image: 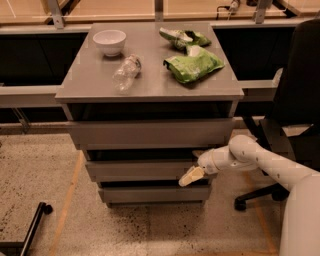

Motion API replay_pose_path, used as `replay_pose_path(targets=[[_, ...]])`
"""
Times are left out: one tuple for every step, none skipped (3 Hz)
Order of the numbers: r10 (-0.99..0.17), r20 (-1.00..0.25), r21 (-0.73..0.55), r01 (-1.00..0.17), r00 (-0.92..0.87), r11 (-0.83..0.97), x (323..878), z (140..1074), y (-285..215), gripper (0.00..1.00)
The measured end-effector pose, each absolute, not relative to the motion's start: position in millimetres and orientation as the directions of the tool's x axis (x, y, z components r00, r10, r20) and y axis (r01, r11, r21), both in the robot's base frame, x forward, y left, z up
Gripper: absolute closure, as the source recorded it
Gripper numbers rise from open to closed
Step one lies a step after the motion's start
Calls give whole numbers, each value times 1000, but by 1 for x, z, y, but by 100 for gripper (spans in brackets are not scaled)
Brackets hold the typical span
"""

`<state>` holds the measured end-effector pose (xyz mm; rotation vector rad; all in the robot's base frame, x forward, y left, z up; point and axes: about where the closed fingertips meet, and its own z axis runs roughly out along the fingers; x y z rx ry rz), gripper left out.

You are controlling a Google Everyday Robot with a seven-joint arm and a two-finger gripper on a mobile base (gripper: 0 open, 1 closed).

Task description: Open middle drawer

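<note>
A pale, speckled floor (40,165) is being shown across the lower part of the view, and it is being crossed by an orange tape line (70,190). A grey bench (90,85) with three drawers is being seen standing in the middle. Behind it, a long counter with a light wooden top (125,7) is being shown running from side to side, with dark recesses (30,60) beneath it and a grey ledge (25,95) along its front. A black office chair (300,90) is being seen at the right, and a black wheeled foot (35,222) at the lower left. Everything is being lit warmly. The tool (191,176) is being held low at the bench's right front.
</note>
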<state>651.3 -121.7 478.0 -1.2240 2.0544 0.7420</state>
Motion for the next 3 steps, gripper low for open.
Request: replay_pose_path(targets=[[-534,-749,175,-894,-393,413,670,459,-121,0],[-540,-742,197,-899,-397,390,670,447,-117,18],[-541,-742,198,-900,-396,388,670,450,-117,41]])
